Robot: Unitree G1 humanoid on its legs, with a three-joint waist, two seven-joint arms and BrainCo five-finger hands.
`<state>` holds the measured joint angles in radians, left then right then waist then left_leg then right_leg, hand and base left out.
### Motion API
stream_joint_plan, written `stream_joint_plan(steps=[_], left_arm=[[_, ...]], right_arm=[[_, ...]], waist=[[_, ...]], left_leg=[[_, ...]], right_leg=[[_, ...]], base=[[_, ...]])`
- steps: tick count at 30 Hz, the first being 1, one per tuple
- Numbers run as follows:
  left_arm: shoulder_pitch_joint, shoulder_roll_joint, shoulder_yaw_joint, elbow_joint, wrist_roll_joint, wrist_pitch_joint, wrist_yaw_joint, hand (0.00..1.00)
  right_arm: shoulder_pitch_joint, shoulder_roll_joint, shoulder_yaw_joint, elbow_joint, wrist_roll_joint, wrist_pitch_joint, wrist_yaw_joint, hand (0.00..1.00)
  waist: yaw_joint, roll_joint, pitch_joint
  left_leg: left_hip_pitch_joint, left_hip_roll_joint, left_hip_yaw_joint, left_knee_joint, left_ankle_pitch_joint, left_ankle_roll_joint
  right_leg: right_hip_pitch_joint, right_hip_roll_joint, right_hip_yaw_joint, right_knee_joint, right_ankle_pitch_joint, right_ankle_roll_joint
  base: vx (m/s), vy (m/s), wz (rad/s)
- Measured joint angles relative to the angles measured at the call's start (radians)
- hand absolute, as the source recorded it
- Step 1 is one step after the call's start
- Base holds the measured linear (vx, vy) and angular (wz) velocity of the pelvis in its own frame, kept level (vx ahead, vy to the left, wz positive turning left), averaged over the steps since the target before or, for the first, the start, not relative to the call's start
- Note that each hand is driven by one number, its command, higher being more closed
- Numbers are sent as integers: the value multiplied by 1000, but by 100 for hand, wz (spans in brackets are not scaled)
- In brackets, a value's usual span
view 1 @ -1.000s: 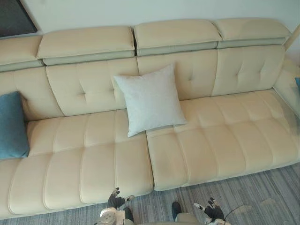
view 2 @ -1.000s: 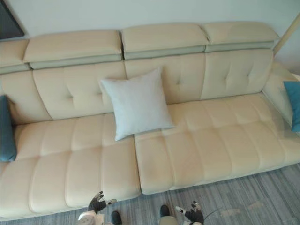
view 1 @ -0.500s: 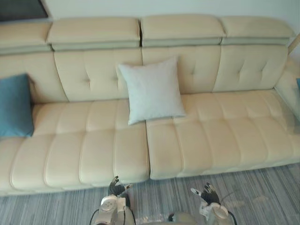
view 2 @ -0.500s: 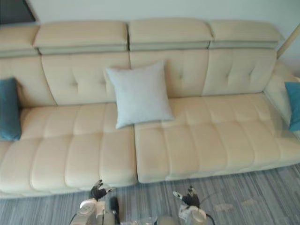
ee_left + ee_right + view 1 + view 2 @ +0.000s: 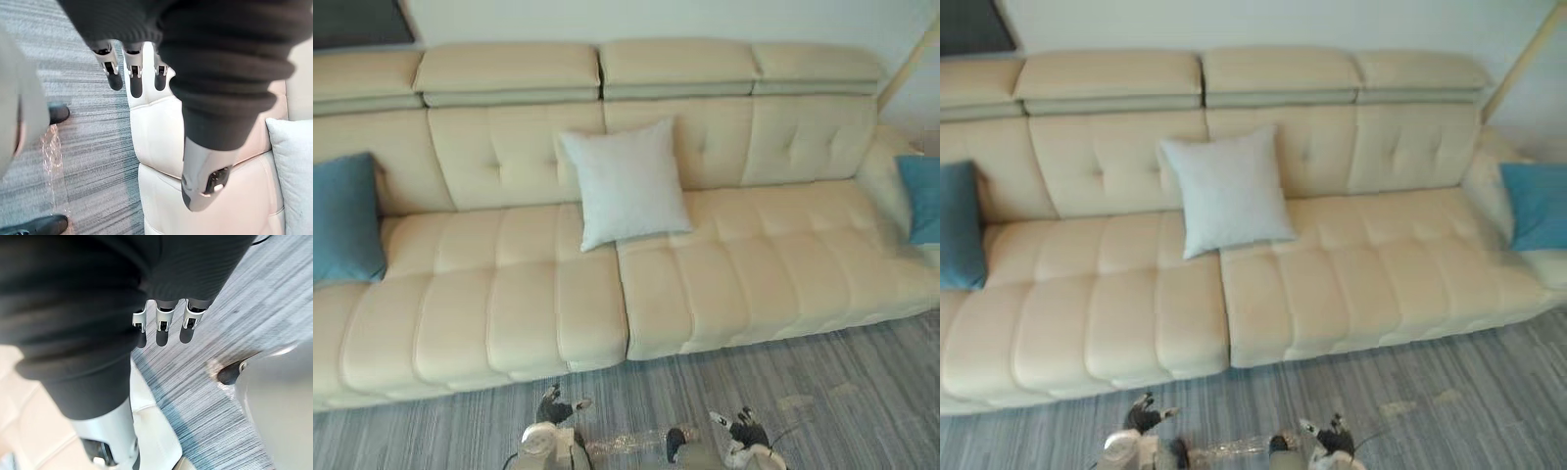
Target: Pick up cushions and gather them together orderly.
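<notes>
A white cushion [image 5: 626,183] is leaning on the sofa [image 5: 754,274] backrest at mid-seat. A left blue cushion [image 5: 345,217] and a right blue cushion [image 5: 922,199] are standing at its ends. The left hand [image 5: 553,405] and right hand [image 5: 742,428] are hanging over the carpet [image 5: 862,392], fingers loosely apart, gripping nothing.

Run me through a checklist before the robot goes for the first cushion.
1. Left hand open and empty: ok.
2. Right hand open and empty: ok.
3. Pale cushion leaning on the sofa back, nothing on it: ok.
4. Cushions gathered: not ok; left blue cushion and right blue cushion sit at opposite ends.
5. Hands at a cushion: not ok; both hang over the carpet.
</notes>
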<state>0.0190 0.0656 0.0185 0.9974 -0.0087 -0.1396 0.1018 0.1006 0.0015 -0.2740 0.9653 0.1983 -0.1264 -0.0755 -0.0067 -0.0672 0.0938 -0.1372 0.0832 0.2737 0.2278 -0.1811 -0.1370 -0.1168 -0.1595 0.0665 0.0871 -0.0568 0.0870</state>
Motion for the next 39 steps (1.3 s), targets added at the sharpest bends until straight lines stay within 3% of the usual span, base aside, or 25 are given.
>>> stream_joint_plan(steps=[3, 6, 8, 9, 10, 14, 15, 16, 17, 18, 20, 21, 22, 23, 24, 25, 27, 29, 31, 33, 36, 38, 39], left_arm=[[-5, 12, 1, 33, 7, 2, -12, 0], [-5, 21, 4, 38, 8, 15, -18, 0], [-6, 28, 6, 37, 8, 17, -18, 0], [-16, 31, 3, 37, 8, 19, -18, 0], [-32, 29, 3, 37, 8, 20, -18, 0], [-56, 22, 4, 31, 8, 15, -17, 0], [-66, 25, 3, 32, 7, 15, -17, 0], [-76, 31, 0, 31, 7, 15, -17, 0], [-83, 29, 1, 31, 7, 17, -15, 0], [-79, 37, 4, 33, 7, 17, -15, 0], [-52, 35, 4, 34, 6, 18, -15, 0], [-39, 32, 3, 34, 5, 20, -15, 0], [-28, 20, 3, 33, 6, 21, -16, 0], [-16, 10, 2, 33, 6, 21, -17, 0], [-5, -2, 1, 32, 4, 20, -18, 0], [-2, -11, 1, 23, 3, 20, -17, 0], [-6, -10, -8, 3, -15, 18, -17, 0], [-1, -22, -9, -11, -21, 17, -16, 0], [-3, -38, -10, -21, -35, 17, -16, 0], [-4, -54, -8, -34, -36, 15, -15, 0], [-5, -50, -4, -32, -38, 15, -15, 0], [-3, -51, 6, -35, -44, 14, -16, 0], [-4, -46, 22, -41, -45, 14, -16, 0]], right_arm=[[0, 0, -3, 12, 0, 0, 8, 0], [-39, -5, -24, 13, -1, 0, 15, 0], [-83, -16, 9, 15, -2, -2, 16, 0], [-95, -25, 16, 14, -3, -1, 17, 0], [-96, -39, 16, 14, -4, -1, 16, 0], [-88, -98, 35, 17, -5, 0, 13, 0], [-93, -102, 43, 17, -5, 0, 11, 0], [-92, -97, 43, 17, -5, 3, 11, 0], [-89, -100, 42, 19, -6, 4, 10, 0], [-88, -97, 42, 40, -10, 6, 10, 0], [-77, -82, 42, 47, -13, 12, 11, 0], [-71, -85, 42, 50, -12, 11, 14, 0], [-56, -90, 41, 52, -8, 11, 14, 0], [-41, -94, 41, 53, -2, 11, 13, 0], [-34, -97, 39, 54, -2, 11, 12, 0], [-35, -102, 18, 55, -1, 11, 10, 0], [-41, -102, -36, 83, 0, 18, 2, 0], [-37, -107, -48, 83, 0, 20, -6, 0], [-42, -111, -77, 81, 0, 22, -14, 0], [-44, -105, -76, 72, -1, 21, -24, 0], [-47, -78, -76, 66, -2, 20, -27, 0], [-48, -66, -76, 48, -3, 21, -27, 0], [-41, -49, -76, 32, -5, 21, -26, 0]], waist=[[-4, -4, -3], [0, 26, 9], [9, 49, 10], [-1, 53, 12], [-6, 60, 19], [-14, 103, 23], [-15, 101, 24], [-25, 81, 25], [-30, 87, 28], [-26, 89, 30], [-19, 84, 30], [-23, 88, 32], [-23, 96, 37], [-24, 96, 40], [-22, 90, 43], [-18, 96, 42], [-14, 90, 61], [-4, 96, 70], [4, 114, 79], [18, 131, 87], [32, 122, 81], [39, 122, 78], [45, 101, 78]], left_leg=[[6, -4, 14, 1, -2, 3], [27, 40, 53, 42, -23, 37], [36, 85, 110, 38, -21, 45], [40, 96, 141, 44, -21, 48], [57, 96, 154, 56, -26, 57], [148, 110, 200, 66, -32, 65], [154, 113, 215, 66, -32, 65], [164, 105, 246, 61, -41, 53], [182, 120, 270, 53, -71, 30], [198, 147, 292, 59, -94, 6], [165, 215, 287, 215, -93, 6], [132, 253, 265, 330, -85, 19], [86, 306, 226, 486, -41, 100], [31, 330, 177, 617, 16, 202], [-10, 315, 109, 682, 6, 194], [-44, 272, 40, 707, -25, 145], [-80, 176, -19, 660, -77, 116], [-111, 84, -69, 540, -95, 107], [-134, -17, -176, 282, -69, 76], [-145, -51, -240, 44, 8, 58], [-132, -48, -242, 1, 126, 69], [-124, -47, -224, 31, 147, 98], [-133, -49, -178, 111, 92, 124]], right_leg=[[-3, 9, 31, -25, 24, 18], [-28, 65, 64, -16, 70, -11], [-72, 94, -101, 8, 115, -68], [-93, 84, -259, 33, 102, -96], [-95, 81, -348, 60, 92, -113], [-92, 91, -371, 124, 95, -124], [-94, 87, -395, 124, 77, -141], [-92, 52, -507, 148, -36, -172], [-92, 34, -563, 189, -58, -138], [-90, 59, -559, 195, -62, -130], [-72, 103, -527, 176, -75, -147], [-59, 121, -525, 169, -85, -158], [-30, 147, -506, 163, -94, -164], [4, 164, -475, 152, -102, -176], [18, 174, -448, 152, -107, -185], [31, 179, -411, 153, -110, -188], [57, 180, -337, 154, -119, -203], [81, 181, -274, 153, -127, -207], [102, 192, -203, 150, -138, -202], [130, 222, -135, 121, -149, -185], [164, 239, -50, 93, -173, -158], [172, 236, -6, 100, -195, -146], [172, 215, 36, 123, -227, -124]], base=[[114, 29, -34], [148, -8, -98], [114, -47, -143], [99, -81, -104], [106, -91, -98], [39, -34, -86], [10, -84, -43], [4, -127, -29], [-2, -109, -34], [24, -114, -50], [45, -187, -58], [69, -274, -54], [68, -211, -58], [152, -204, -66], [193, -105, -80], [250, -80, -102], [194, -33, -108], [157, 15, -104], [225, 63, -105], [241, 91, -103], [302, 130, -87], [454, 199, -78], [511, 226, -82]])
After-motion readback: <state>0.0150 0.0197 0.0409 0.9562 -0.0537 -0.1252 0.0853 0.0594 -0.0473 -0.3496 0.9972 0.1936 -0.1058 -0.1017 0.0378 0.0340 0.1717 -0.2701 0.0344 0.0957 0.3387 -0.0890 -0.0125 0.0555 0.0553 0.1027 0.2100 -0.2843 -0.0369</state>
